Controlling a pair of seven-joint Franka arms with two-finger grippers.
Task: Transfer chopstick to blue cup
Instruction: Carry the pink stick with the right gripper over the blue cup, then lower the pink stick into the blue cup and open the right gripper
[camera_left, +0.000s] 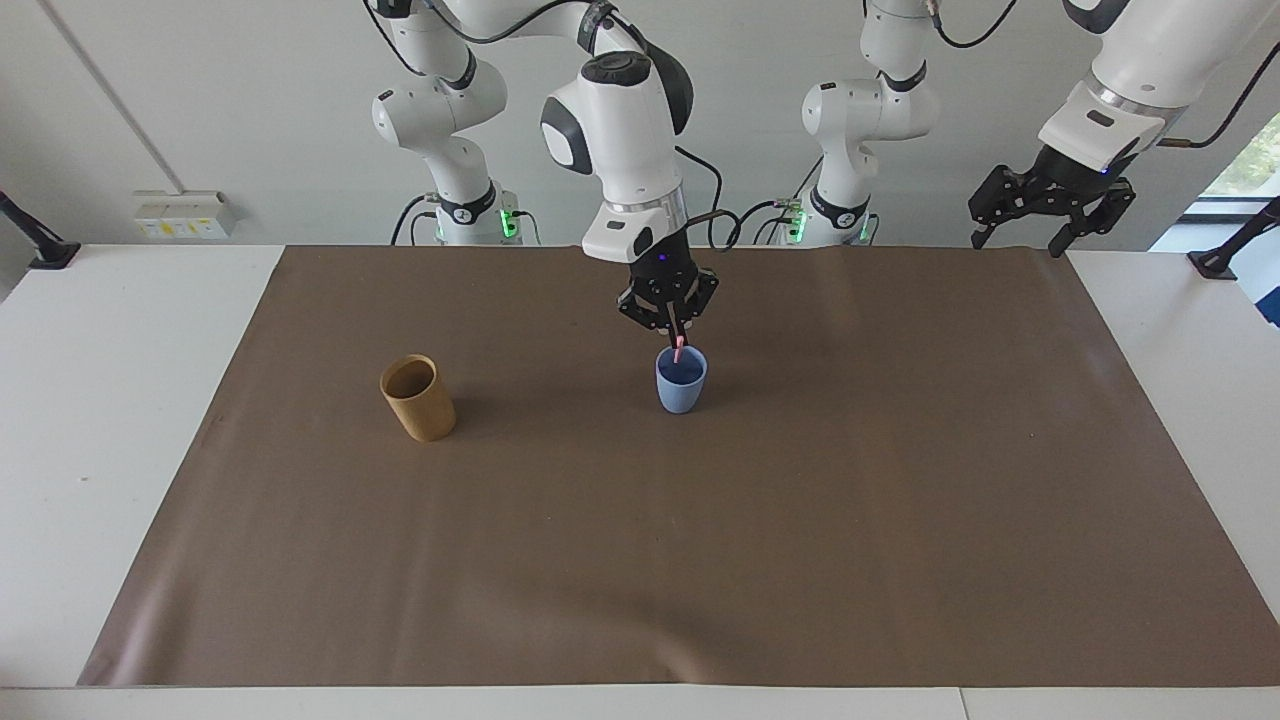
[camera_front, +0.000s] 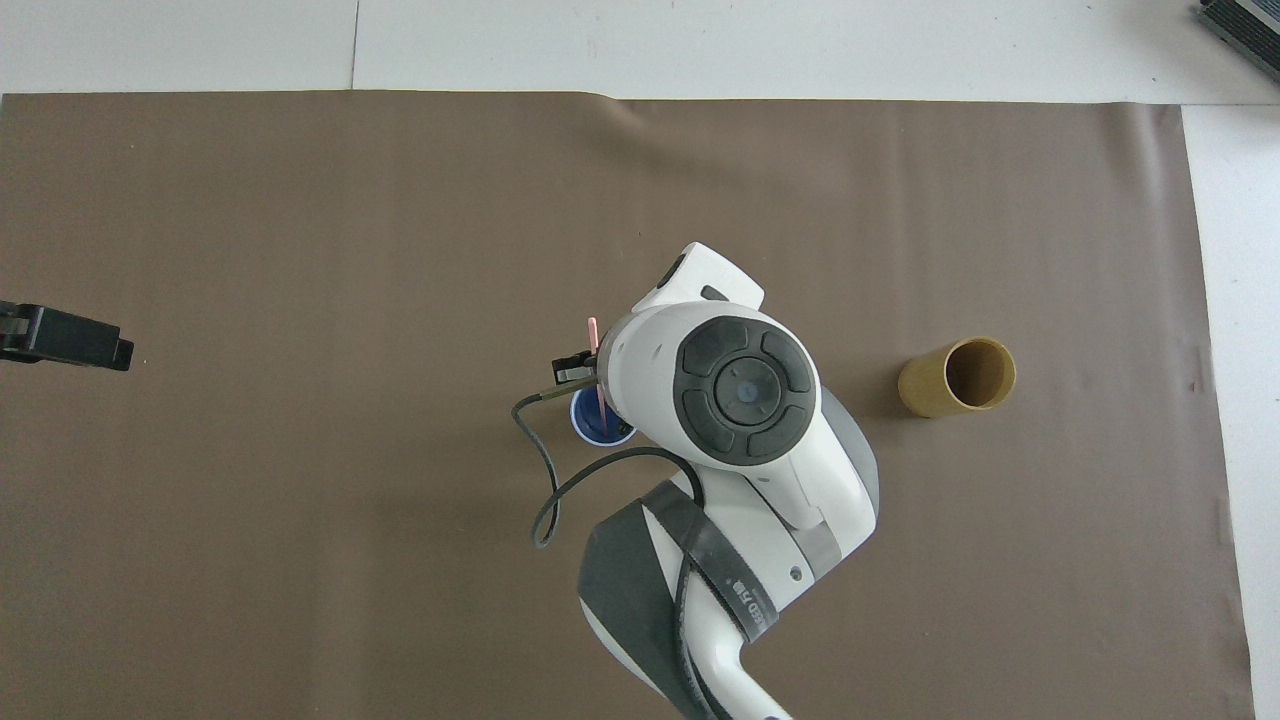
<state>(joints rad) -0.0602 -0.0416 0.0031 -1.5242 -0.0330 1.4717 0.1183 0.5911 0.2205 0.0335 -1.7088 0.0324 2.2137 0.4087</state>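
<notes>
1. The tan cup (camera_left: 418, 398) stands toward the right arm's end of the worktop (camera_left: 120, 420). It's a plain matte cylinder, open top up, sitting on the brown mat (camera_left: 700, 550) that covers most of the surface. The mat looks like smooth paper with a few soft ripples.
2. My right arm is bent over the middle of the mat, wrist pointing almost straight down. The right gripper (camera_left: 677, 330) hangs just above the blue cup (camera_left: 681, 385), with its black fingers opening to let go of the chopstick (camera_left: 680, 349).
3. The chopstick is a thin pink stick, slightly tilted. Its upper end pokes out above the fingers in the overhead view, and its lower end dips inside the rim of the blue cup.
4. The blue cup is small, matte light blue and handleless, and it tapers to a rounded base. It stands upright, well apart from the tan cup.
5. My left arm waits at its own end of the worktop. The left gripper (camera_left: 1017, 243) is raised over the mat's side edge there, fingers spread wide with nothing in them.
</notes>
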